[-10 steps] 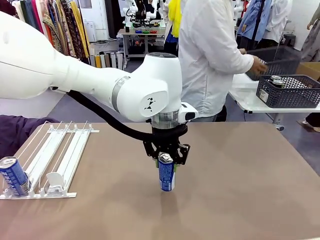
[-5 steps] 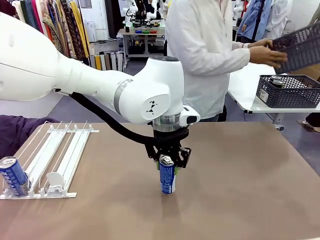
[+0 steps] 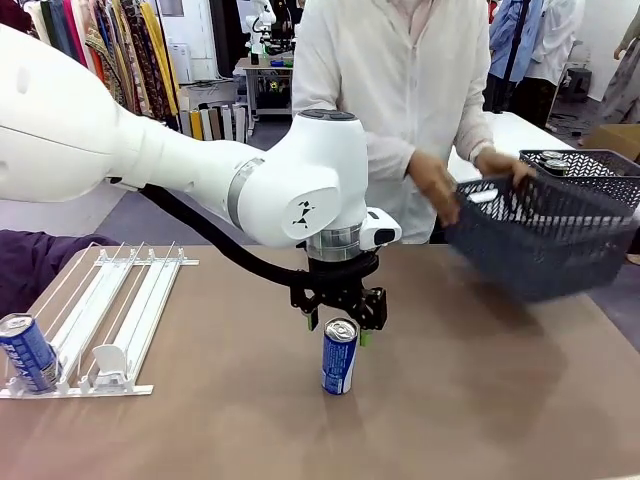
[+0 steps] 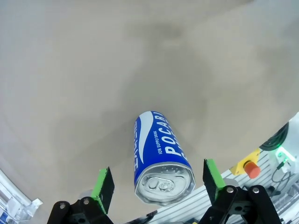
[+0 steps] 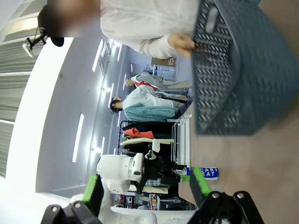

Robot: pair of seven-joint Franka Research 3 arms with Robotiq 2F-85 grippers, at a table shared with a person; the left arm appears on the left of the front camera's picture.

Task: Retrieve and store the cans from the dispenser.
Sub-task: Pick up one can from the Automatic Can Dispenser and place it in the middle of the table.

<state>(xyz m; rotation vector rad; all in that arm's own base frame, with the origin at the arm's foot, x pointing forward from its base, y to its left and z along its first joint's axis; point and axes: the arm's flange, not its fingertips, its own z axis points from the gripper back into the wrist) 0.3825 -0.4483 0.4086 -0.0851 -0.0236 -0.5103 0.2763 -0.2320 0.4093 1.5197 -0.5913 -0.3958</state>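
A blue can (image 3: pixel 339 358) stands upright on the brown table, free of any grip. My left gripper (image 3: pixel 338 328) hovers just above its silver top, open, with a green pad on either side. In the left wrist view the can (image 4: pixel 161 154) sits between the spread fingers (image 4: pixel 103 187) without touching them. A second blue can (image 3: pixel 27 352) stands at the near end of the white dispenser (image 3: pixel 115 310) at the table's left. In its wrist view my right gripper (image 5: pixel 147 186) is open and empty, looking across at the can (image 5: pixel 203 172) and dispenser (image 5: pixel 180 137).
A person in white holds a dark grey mesh basket (image 3: pixel 545 238) over the table's far right corner; it looms large in the right wrist view (image 5: pixel 238 70). Another basket (image 3: pixel 590 160) with cans sits on a white table behind.
My left gripper has opened and let go of the can. The person has turned and carried the mesh basket from the back table toward this table.
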